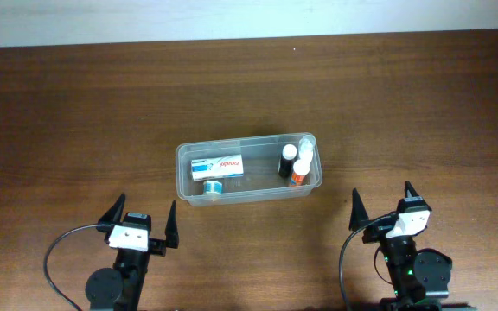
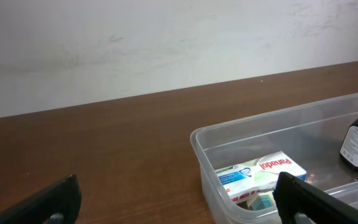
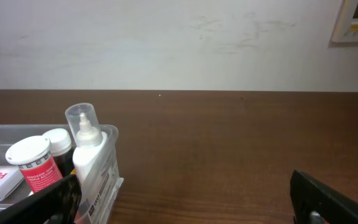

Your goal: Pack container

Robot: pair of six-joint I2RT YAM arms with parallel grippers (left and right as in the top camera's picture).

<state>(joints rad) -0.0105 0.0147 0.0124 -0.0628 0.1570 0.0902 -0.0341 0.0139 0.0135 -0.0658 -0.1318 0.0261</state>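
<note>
Container point(image 1: 262, 177), a clear shallow tub with rounded corners, rests on a dark brown wooden table point(image 1: 76, 104) whose grain runs along the tub's long sides. Beyond the container's far side the table ends at a plain pale wall point(image 1: 232, 22); the right wrist view shows a pale fixture point(image 3: 356, 18) mounted on that wall, off to the container's right.

Inside the container, toward its left end, a white and blue Panadol box point(image 1: 217, 166) lies flat, with a small teal item point(image 1: 213, 186) just beside it against the near wall. At the container's right end three bottles are grouped close together: a dark bottle point(image 1: 287, 160), a red-labelled bottle point(image 1: 298, 173) and a white spray bottle point(image 1: 306, 149) in the far corner.

Both arms sit on the near side of the container, apart from it. The left gripper point(image 1: 148, 204) is off the container's near left corner, fingers spread wide and holding nothing. The right gripper point(image 1: 380, 190) is off the near right corner, likewise spread and empty
</note>
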